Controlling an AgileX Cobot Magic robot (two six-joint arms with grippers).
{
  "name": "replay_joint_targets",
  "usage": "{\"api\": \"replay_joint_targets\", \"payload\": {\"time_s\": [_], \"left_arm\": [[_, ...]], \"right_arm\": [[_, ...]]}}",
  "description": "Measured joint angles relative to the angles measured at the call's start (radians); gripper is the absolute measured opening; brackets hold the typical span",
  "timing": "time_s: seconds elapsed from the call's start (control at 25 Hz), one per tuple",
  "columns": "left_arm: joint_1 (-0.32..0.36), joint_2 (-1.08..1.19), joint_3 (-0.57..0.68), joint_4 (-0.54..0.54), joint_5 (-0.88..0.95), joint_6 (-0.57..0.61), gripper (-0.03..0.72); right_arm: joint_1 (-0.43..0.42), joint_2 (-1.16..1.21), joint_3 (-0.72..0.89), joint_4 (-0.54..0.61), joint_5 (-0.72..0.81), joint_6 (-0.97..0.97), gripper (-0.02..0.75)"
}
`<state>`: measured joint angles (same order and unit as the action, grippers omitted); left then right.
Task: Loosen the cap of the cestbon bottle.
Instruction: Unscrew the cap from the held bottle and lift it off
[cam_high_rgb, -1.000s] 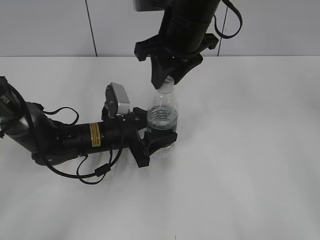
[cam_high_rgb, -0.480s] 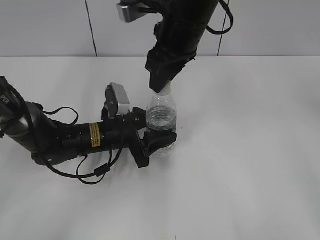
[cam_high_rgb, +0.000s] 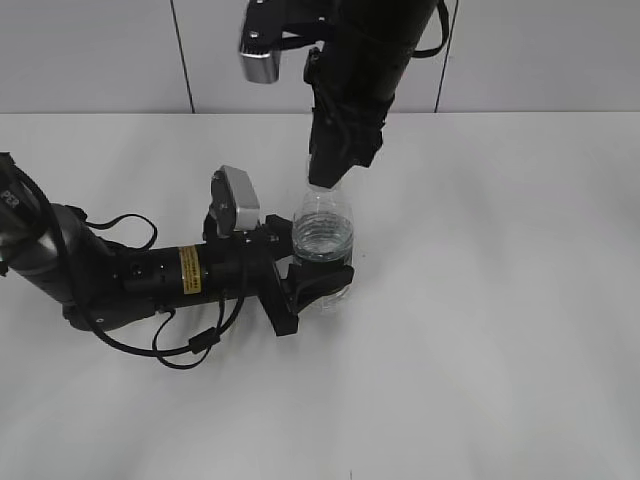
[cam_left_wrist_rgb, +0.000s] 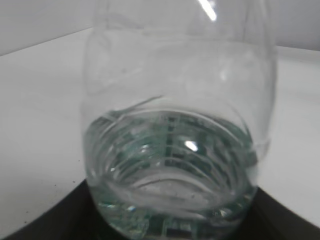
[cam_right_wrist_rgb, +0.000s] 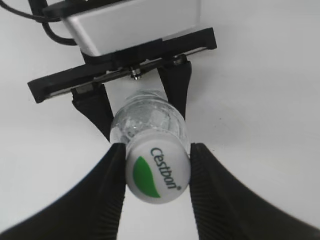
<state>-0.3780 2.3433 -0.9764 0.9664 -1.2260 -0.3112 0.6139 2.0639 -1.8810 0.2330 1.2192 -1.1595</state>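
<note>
At lower centre of the right wrist frame, the small round white plastic cap (cam_right_wrist_rgb: 157, 171) sits clamped between the right gripper's (cam_right_wrist_rgb: 156, 172) black fingers (cam_right_wrist_rgb: 112, 175); the left gripper (cam_high_rgb: 318, 282) grasps the clear plastic cestbon bottle (cam_high_rgb: 323, 240) low down.

The small round white plastic screw cap (cam_right_wrist_rgb: 157, 172) carries the brand word "Cestbon" in dark green letters beside a green leaf-shaped mark, read in the right wrist view. In the exterior view, the black cylindrical left arm (cam_high_rgb: 150, 272) bears a small yellow sticker (cam_high_rgb: 188, 270) whose print is too small to read, and white letters at the far left edge of that arm are cut off and cannot be made out. Through the clear plastic water bottle (cam_left_wrist_rgb: 175, 150) in the left wrist view, only distorted greenish patches show, with no legible print.
</note>
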Motion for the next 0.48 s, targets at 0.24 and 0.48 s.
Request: {"api": "replay_joint_targets", "payload": {"time_s": [0.24,0.48], "left_arm": [[0.000,0.000,0.000,0.000,0.000,0.000,0.415],[0.000,0.000,0.000,-0.001,0.000,0.001,0.415]], "right_arm": [[0.000,0.000,0.000,-0.004,0.002,-0.205,0.295],[0.002,0.000,0.000,-0.021,0.003,-0.388,0.295]]}}
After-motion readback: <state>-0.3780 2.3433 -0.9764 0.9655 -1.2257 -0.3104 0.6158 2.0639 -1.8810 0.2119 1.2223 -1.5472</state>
